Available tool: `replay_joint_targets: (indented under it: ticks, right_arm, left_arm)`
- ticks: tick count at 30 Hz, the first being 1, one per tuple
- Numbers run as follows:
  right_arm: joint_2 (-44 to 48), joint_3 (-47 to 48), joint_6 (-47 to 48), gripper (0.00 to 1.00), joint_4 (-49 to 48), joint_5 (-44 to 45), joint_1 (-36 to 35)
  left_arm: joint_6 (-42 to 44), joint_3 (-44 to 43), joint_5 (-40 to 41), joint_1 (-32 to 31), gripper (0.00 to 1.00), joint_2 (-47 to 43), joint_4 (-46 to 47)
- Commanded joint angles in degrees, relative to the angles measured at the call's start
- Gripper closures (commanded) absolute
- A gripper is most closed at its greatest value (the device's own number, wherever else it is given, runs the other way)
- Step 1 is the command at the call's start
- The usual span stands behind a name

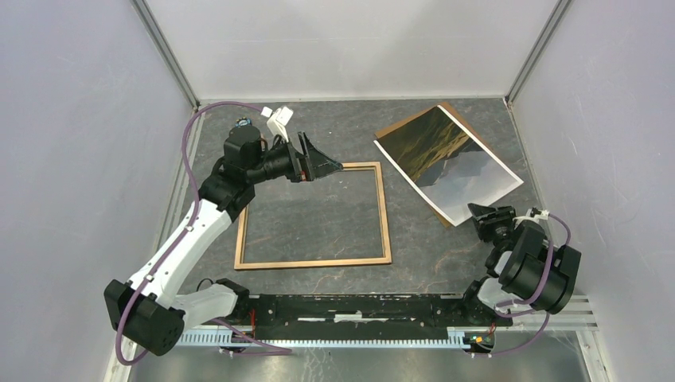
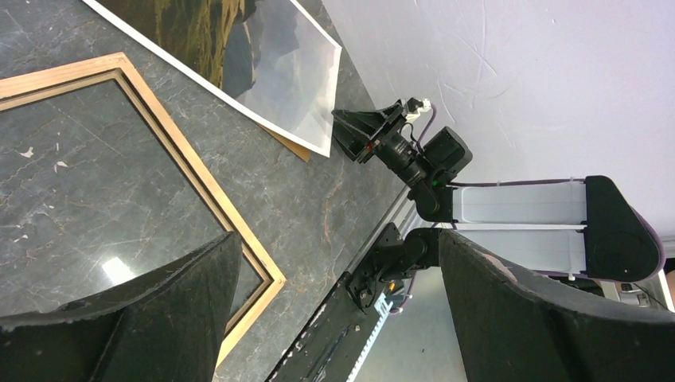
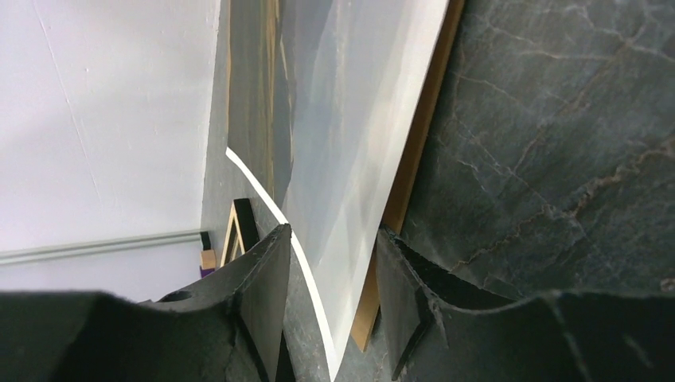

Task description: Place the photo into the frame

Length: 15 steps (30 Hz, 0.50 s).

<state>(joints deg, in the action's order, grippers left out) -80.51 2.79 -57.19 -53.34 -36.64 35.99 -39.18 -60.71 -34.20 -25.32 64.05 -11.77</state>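
The frame (image 1: 387,215) lies flat mid-table with its light wood back up; one rail (image 2: 191,171) crosses the left wrist view. The photo (image 1: 446,155), picture side up, rests on a brown cardboard board (image 1: 396,125) at the back right. My right gripper (image 1: 487,213) is low at the photo's near corner. In the right wrist view its open fingers (image 3: 333,239) straddle the corner of the photo (image 3: 350,119) and the board's edge (image 3: 422,127), with gaps on both sides. My left gripper (image 1: 325,163) hovers wide open over the frame's far rail, holding nothing (image 2: 338,239).
White walls enclose the table at the back and on both sides. A black rail with the arm bases (image 1: 358,306) runs along the near edge. Dark marbled tabletop (image 1: 430,255) lies between the frame and the right arm.
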Motion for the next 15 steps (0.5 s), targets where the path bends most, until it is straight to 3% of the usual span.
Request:
replay_joint_targets:
  ticks: [1,6,11,15]
  right_arm:
    - [-0.4,-1.8,-3.8,0.54,-4.3,4.1,-0.5]
    - [-0.2,0.5,0.3,0.60,1.2,6.7,-0.6]
    - [-2.7,-0.1,-3.0,0.70,-4.6,6.3,-0.7]
    - [-6.3,2.5,-5.0,0.71,-10.4,4.0,-1.8]
  left_arm:
    - [-1.9,-0.7,-1.5,1.0,0.01,-0.2,3.3]
    - [-1.5,-0.4,-0.7,1.6,0.01,-1.4,3.5]
    - [-0.5,-0.2,1.1,2.9,0.01,-2.0,3.3]
    - [-1.4,0.1,0.1,3.8,0.01,-1.8,3.9]
